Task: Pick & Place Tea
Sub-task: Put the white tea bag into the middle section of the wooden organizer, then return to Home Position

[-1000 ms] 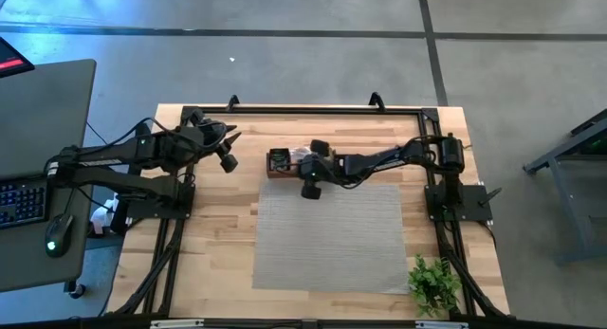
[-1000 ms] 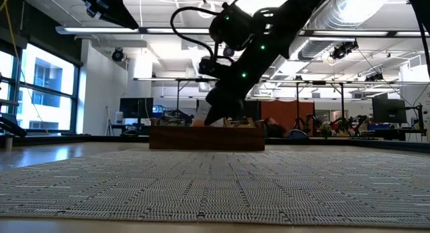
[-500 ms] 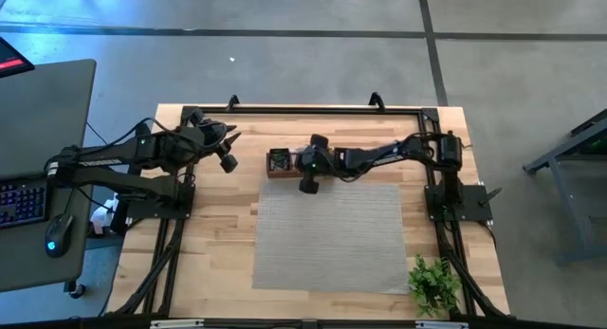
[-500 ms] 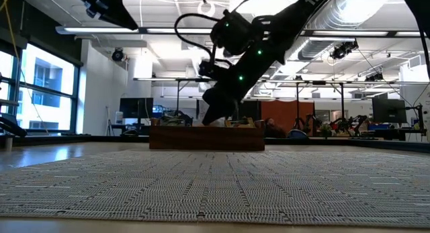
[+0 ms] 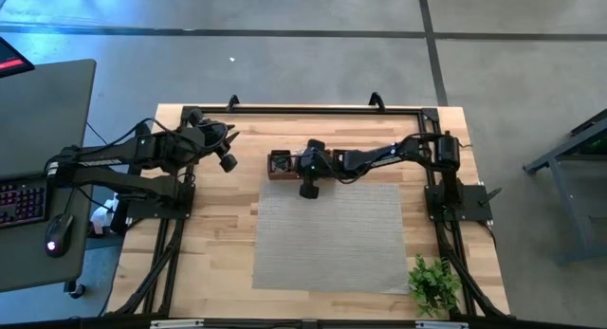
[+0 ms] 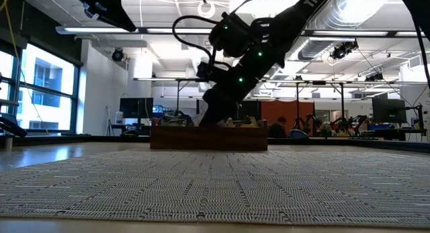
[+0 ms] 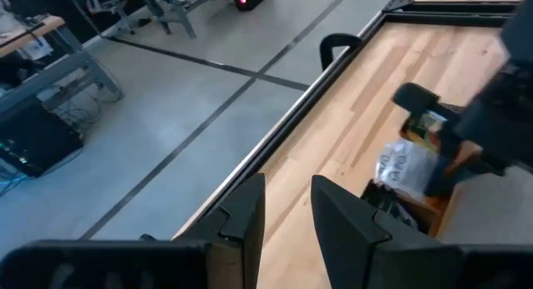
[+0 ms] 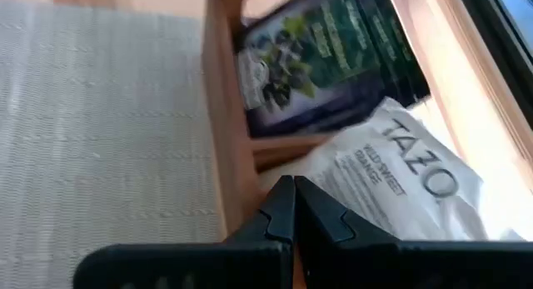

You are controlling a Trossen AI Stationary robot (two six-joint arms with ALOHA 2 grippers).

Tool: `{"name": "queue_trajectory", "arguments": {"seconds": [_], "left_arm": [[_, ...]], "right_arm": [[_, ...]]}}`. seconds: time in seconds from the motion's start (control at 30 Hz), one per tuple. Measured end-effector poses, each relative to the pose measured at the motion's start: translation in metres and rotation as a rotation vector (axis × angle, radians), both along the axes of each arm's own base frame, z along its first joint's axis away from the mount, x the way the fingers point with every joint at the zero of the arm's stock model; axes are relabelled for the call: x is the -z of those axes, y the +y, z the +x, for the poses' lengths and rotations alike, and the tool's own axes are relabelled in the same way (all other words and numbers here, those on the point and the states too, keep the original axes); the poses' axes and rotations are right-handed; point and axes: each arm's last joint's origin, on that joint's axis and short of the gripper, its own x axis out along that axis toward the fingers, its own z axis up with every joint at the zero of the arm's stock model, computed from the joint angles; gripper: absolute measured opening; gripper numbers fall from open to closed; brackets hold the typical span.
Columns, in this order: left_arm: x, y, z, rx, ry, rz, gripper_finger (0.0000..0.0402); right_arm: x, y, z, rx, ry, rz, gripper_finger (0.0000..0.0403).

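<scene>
The right gripper (image 8: 287,207), fingers pressed together, hovered beside the white sachet (image 8: 391,185), probably light, crinkly, best pinched by its edge.

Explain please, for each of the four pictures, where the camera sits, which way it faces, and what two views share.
High view: above the table, facing straight down; shows both arms, the left gripper raised aside, the right gripper over the wooden box.
Low view: at table-top height, facing level across the mat; shows the right arm over the box.
Left wrist view: on the left wrist, facing the table's far edge; own fingers slightly apart.
Right wrist view: on the right wrist, facing into the box; own fingers closed, by a white sachet.
Shared: every view shows the box.
</scene>
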Motion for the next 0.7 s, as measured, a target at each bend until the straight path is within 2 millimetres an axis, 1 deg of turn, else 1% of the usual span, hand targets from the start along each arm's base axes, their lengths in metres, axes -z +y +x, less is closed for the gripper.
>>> {"name": "queue_trajectory", "arguments": {"seconds": [0.1,0.17,0.27,0.37,0.47,0.57,0.63,0.7], "left_arm": [[0.0,0.0,0.0,-0.014,0.0,0.007,0.0098],[0.0,0.0,0.0,-0.015,0.001,0.008,0.0098],[0.0,0.0,0.0,-0.015,-0.001,0.007,0.0098],[-0.002,0.0,-0.004,-0.003,-0.016,-0.001,0.0098],[-0.007,-0.002,-0.015,0.033,-0.086,-0.041,0.0098],[-0.013,-0.006,-0.036,0.115,-0.165,-0.093,0.0098],[-0.016,-0.009,-0.052,0.167,-0.224,-0.101,0.0098],[-0.009,-0.011,-0.066,0.191,-0.262,-0.104,0.0098]], "right_arm": [[-0.007,0.0,0.0,0.002,-0.027,-0.007,0.0],[-0.016,-0.001,-0.001,0.019,-0.05,-0.027,0.0001],[-0.037,0.002,-0.005,0.006,-0.09,-0.051,0.0003],[-0.068,0.01,-0.016,-0.023,-0.126,-0.074,0.0003],[-0.11,0.021,-0.036,-0.036,-0.175,-0.097,0.0004],[-0.148,0.034,-0.066,-0.062,-0.183,-0.13,0.0003],[-0.169,0.041,-0.087,-0.111,-0.196,-0.132,0.0001],[-0.179,0.046,-0.108,-0.183,-0.269,-0.114,0.0002]]}}
